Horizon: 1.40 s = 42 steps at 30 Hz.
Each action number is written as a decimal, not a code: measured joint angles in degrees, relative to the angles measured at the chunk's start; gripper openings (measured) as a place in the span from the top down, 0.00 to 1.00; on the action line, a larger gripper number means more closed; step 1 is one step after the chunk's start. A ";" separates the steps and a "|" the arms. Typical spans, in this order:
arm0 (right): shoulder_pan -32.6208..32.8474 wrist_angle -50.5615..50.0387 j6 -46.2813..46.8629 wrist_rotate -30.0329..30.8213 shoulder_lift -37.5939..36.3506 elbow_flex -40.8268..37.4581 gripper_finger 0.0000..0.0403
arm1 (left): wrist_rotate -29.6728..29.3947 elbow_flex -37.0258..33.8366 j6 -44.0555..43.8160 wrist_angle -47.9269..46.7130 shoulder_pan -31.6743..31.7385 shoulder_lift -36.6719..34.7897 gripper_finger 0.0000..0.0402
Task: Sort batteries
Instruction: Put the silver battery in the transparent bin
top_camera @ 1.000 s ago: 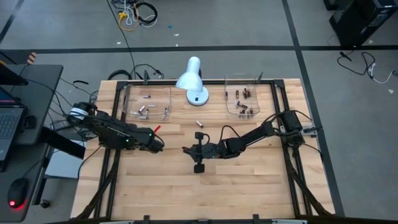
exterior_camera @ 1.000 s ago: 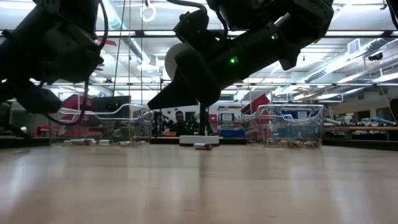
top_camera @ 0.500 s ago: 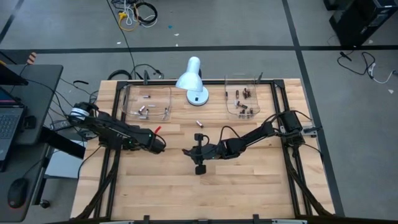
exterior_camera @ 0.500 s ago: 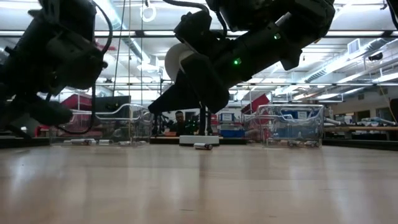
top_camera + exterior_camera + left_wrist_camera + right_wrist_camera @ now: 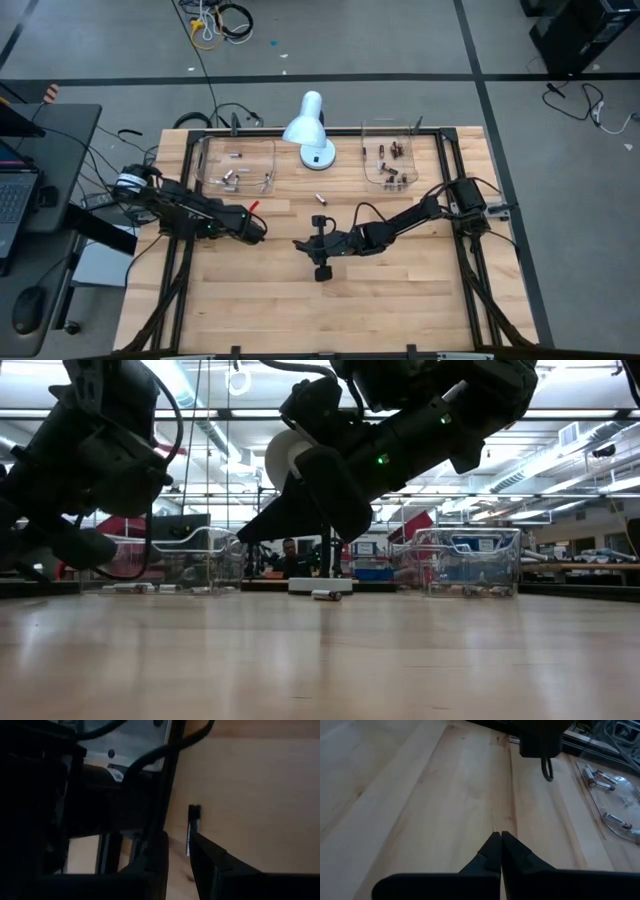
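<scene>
Table (image 5: 400, 290): we see two clear trays at upper centre of the high view. Left tray (image 5: 212, 160) holds silvery batteries (image 5: 232, 178); right tray (image 5: 372, 130) holds brownish batteries (image 5: 392, 175). One loose battery lies below the lamp (image 5: 308, 128), mid-frame.

Left gripper (image 5: 258, 230): left of centre, over wood with a battery by its fingers; fingers (image 5: 210, 857) slightly parted; whether they hold anything, we cannot tell.

Right gripper (image 5: 298, 242): centre frame, fingers (image 5: 492, 851) pressed together, empty, above the wood.
</scene>
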 joint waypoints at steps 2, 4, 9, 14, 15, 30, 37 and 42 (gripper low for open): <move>0.20 0.00 -0.04 0.00 0.00 0.00 1.00 | -1.16 0.07 -1.27 -0.15 0.40 0.30 0.82; 0.58 0.00 -0.47 -0.03 0.00 0.00 1.00 | -2.47 0.13 -2.83 -0.68 0.47 1.38 0.82; 1.68 -0.85 -0.99 -0.12 0.00 0.00 1.00 | -1.40 0.01 -2.94 -0.73 0.45 7.45 0.82; 2.27 -1.89 -1.03 -0.16 0.00 0.00 1.00 | 0.19 0.18 -2.88 -0.09 0.45 13.27 0.82; 2.27 -2.14 -1.03 -0.14 0.00 0.00 1.00 | 0.23 0.28 -2.89 -0.06 0.40 13.73 0.82; 2.16 -2.31 -1.03 -0.12 0.00 0.00 1.00 | 0.79 0.66 -2.73 1.42 0.34 14.20 0.82; 2.18 -2.26 -1.01 -0.11 0.00 0.00 1.00 | 1.14 0.69 -2.56 2.98 0.30 14.21 0.82; 2.27 -2.58 -0.42 -0.09 0.00 0.00 1.00 | 1.50 1.65 -0.79 2.68 -0.01 14.31 0.82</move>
